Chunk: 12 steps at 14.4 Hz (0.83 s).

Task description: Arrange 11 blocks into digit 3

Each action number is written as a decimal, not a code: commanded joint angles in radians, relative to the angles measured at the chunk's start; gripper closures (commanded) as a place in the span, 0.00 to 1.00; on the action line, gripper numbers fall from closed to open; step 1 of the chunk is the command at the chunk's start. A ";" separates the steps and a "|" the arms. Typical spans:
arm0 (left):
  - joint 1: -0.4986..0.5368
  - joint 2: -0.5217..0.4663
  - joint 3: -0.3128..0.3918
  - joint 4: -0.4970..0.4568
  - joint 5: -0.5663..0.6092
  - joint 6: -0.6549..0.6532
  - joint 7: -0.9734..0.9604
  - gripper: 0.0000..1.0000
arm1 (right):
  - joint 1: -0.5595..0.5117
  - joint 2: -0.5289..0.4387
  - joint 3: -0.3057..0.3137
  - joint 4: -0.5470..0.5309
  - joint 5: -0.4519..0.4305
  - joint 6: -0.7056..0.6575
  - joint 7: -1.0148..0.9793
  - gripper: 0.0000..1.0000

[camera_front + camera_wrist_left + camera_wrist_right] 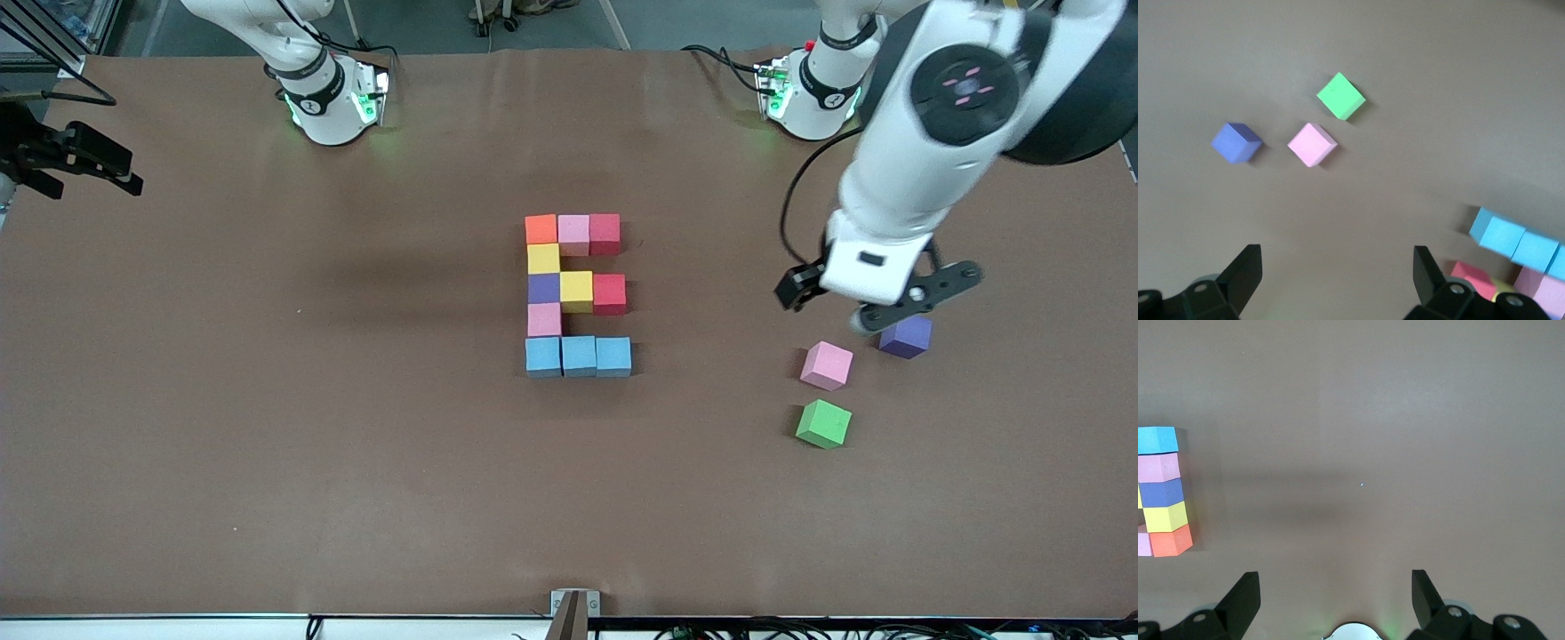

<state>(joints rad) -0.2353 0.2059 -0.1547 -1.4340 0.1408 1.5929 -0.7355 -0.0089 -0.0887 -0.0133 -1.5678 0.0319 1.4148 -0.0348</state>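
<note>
1. The digit 3 (576, 295) lies mid-table, long axis running from the robots' bases toward the front camera; its column is on the right arm's side, its three bars pointing toward the left arm's end.
2. The left gripper (876, 302), fingers spread and empty, hangs over a loose purple cube (906, 337); a pink cube (827, 365) and green cube (823, 423) lie nearby.
3. The right gripper (1333, 603) waits, fingers spread, holding nothing.

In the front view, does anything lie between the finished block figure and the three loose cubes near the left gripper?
Nothing: between the digit 3 and the loose pink cube, the front view shows only bare table.
</note>
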 commanded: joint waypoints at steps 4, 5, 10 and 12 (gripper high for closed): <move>0.148 -0.230 0.029 -0.155 -0.030 -0.088 0.465 0.00 | -0.011 -0.022 0.001 -0.020 0.000 0.006 -0.051 0.00; 0.154 -0.256 0.046 -0.167 -0.032 -0.106 0.513 0.00 | -0.011 -0.022 0.001 -0.020 -0.001 0.004 -0.051 0.00; 0.183 -0.437 0.096 -0.335 -0.130 -0.123 0.624 0.00 | -0.009 -0.023 0.003 -0.020 -0.038 0.000 -0.048 0.00; 0.171 -0.444 0.096 -0.330 -0.130 -0.128 0.627 0.00 | -0.009 -0.023 0.003 -0.021 -0.040 -0.001 -0.048 0.00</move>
<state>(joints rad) -0.0504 -0.1929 -0.0568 -1.7197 0.0253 1.4537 -0.1205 -0.0096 -0.0887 -0.0169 -1.5678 0.0064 1.4141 -0.0691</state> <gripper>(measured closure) 0.000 0.000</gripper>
